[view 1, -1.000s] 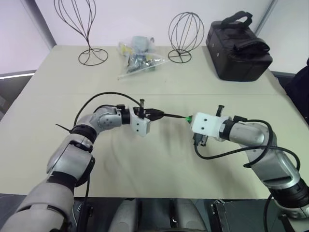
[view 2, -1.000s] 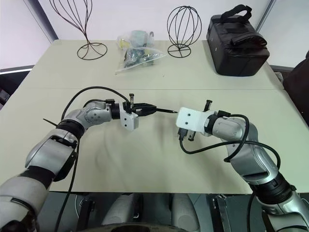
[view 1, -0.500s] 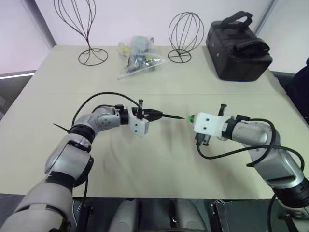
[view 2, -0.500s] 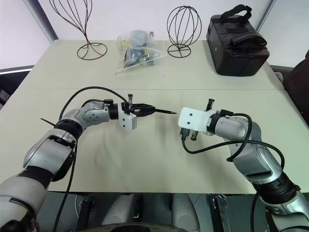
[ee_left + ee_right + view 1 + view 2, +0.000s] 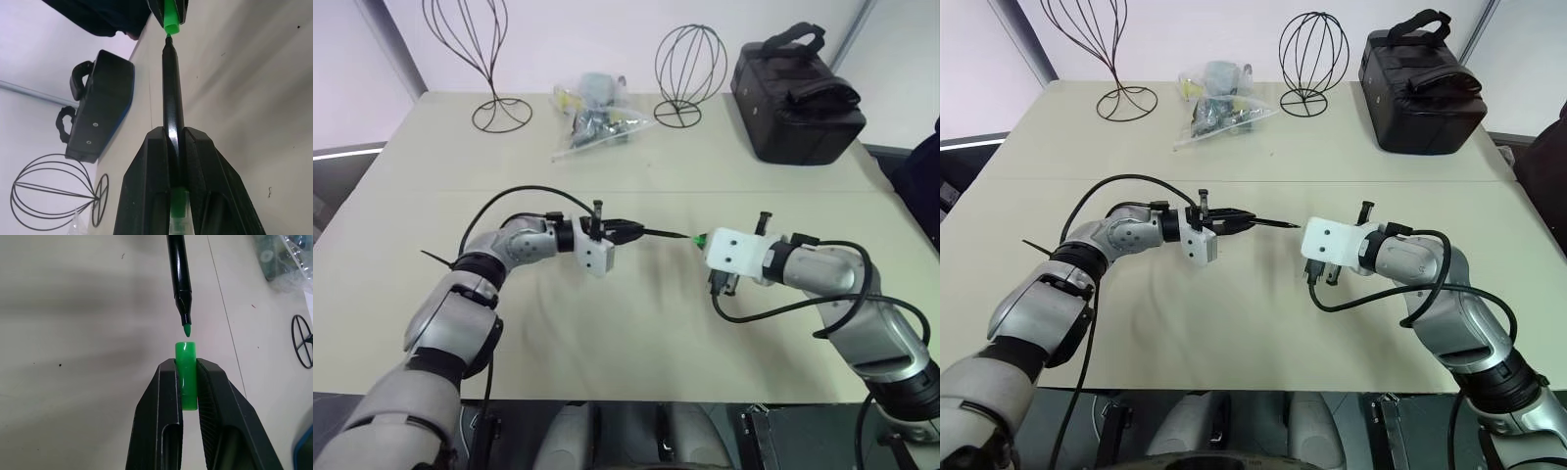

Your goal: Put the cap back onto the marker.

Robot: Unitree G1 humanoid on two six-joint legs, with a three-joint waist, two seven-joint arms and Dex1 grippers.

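Beige table point(image 5: 636, 333) bears black bag point(image 5: 798, 93).

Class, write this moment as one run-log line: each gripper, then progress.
left gripper: shut on marker | right gripper: shut on cap | marker tip at cap's mouth, not yet inside

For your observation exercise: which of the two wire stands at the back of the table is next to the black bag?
The round globe-shaped wire stand, just left of the black bag; the taller teardrop-shaped wire stand stands left of the plastic bag.
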